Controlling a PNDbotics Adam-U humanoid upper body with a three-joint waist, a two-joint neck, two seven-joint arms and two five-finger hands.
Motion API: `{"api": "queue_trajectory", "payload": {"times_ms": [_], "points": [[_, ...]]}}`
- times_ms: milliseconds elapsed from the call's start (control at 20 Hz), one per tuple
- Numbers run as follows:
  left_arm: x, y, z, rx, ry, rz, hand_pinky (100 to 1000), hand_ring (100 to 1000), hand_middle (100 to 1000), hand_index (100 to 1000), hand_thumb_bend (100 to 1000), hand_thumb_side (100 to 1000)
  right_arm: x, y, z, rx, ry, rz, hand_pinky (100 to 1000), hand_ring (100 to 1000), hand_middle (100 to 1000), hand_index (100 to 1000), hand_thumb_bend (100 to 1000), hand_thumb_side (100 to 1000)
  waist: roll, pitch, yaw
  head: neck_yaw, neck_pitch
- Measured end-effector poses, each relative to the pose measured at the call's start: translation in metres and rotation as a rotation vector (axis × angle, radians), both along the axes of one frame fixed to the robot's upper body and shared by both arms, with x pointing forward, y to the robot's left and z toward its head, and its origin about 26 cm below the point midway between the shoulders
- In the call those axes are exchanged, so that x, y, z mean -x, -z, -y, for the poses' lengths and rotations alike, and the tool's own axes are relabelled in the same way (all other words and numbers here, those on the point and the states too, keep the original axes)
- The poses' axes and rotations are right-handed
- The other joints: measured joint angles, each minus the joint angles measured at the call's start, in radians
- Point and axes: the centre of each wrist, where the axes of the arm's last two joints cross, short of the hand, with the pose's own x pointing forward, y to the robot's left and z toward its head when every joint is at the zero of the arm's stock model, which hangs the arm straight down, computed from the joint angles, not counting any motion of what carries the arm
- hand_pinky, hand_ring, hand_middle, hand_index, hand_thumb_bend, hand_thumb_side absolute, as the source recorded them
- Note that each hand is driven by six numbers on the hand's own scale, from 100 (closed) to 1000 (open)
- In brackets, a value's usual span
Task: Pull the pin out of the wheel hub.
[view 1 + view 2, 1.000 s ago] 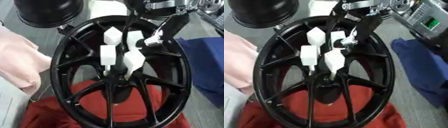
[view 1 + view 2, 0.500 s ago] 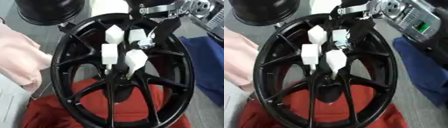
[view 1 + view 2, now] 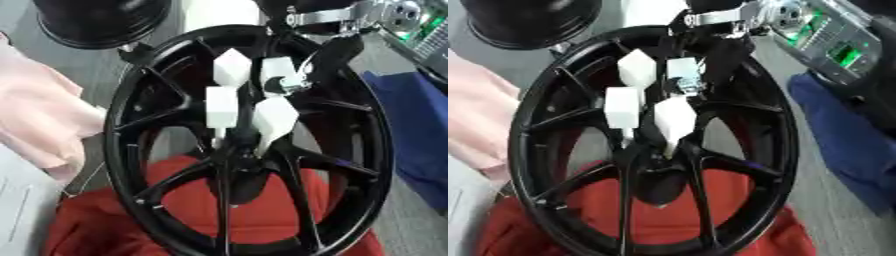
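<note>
My right hand (image 3: 293, 82) sits at the hub (image 3: 241, 150), fingers unclear, and the white pins (image 3: 223, 105) remain seated, none pulled.

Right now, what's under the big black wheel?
A red cloth lies under the wheel, showing through its spokes. Whatever is beneath the cloth is covered.
</note>
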Motion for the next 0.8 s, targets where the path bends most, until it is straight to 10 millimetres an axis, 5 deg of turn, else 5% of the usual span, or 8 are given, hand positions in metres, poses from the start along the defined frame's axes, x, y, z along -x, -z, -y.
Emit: {"api": "queue_trajectory", "payload": {"times_ms": [400,800], "points": [[0.0,0.002,0.001,0.008,-0.001,-0.003,720,694,665,702,613,667,0.0,-0.001,0.013,0.012,0.009,-0.01,887,848,770,815,384,449,0.0,0.0,-0.001,0.006,0.0],[0.0,0.002,0.001,0.009,0.0,-0.005,721,693,664,702,606,669,-0.004,-0.001,0.019,-0.017,0.03,-0.026,884,808,642,713,337,356,0.0,0.002,-0.001,0.007,-0.001]]}}
